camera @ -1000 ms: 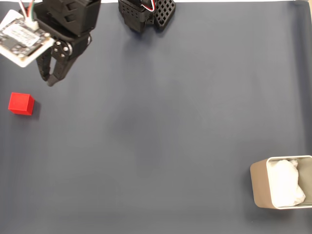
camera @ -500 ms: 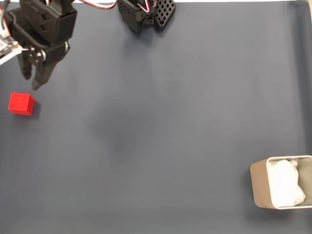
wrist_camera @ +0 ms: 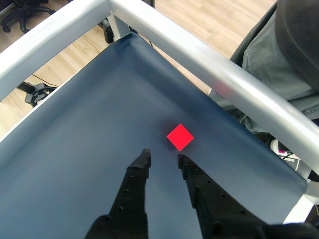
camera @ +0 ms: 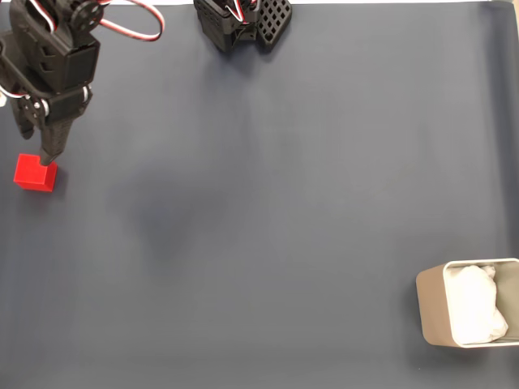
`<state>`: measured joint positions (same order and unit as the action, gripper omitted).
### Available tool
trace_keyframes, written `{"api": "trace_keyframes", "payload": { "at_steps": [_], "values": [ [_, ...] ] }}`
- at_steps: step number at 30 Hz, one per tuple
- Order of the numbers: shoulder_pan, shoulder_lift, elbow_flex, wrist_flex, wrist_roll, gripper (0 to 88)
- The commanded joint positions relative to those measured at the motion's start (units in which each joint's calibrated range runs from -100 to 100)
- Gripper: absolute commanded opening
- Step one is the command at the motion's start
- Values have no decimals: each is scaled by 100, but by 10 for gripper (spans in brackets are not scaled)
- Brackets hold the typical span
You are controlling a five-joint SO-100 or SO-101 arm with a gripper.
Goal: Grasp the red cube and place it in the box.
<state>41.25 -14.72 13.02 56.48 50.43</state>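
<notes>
The red cube [camera: 36, 172] lies on the dark blue mat at the far left of the fixed view. My black gripper [camera: 36, 147] hangs just above it in that view, one fingertip overlapping the cube's top edge. In the wrist view the red cube [wrist_camera: 180, 137] sits on the mat a little beyond my gripper [wrist_camera: 163, 157] and slightly to the right. The fingers are narrowly open with nothing between them. The beige box [camera: 433, 304] with white paper inside stands at the bottom right corner of the fixed view, far from the cube.
The arm's black base [camera: 241, 23] sits at the top edge of the fixed view. In the wrist view a silver frame rail [wrist_camera: 209, 69] borders the mat just behind the cube, and a person's grey clothing [wrist_camera: 279, 55] shows beyond it.
The gripper has swung left and down in the fixed view, from the upper left toward the cube, until its tip reaches the cube's top edge. Cube and box have not moved.
</notes>
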Motion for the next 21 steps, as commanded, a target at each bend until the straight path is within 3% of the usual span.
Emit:
{"api": "trace_keyframes", "payload": {
  "at_steps": [1, 21],
  "values": [
    [101, 94, -307, -222, 24, 136],
    [357, 857, -107, -1558, 112, 206]
  ]
}}
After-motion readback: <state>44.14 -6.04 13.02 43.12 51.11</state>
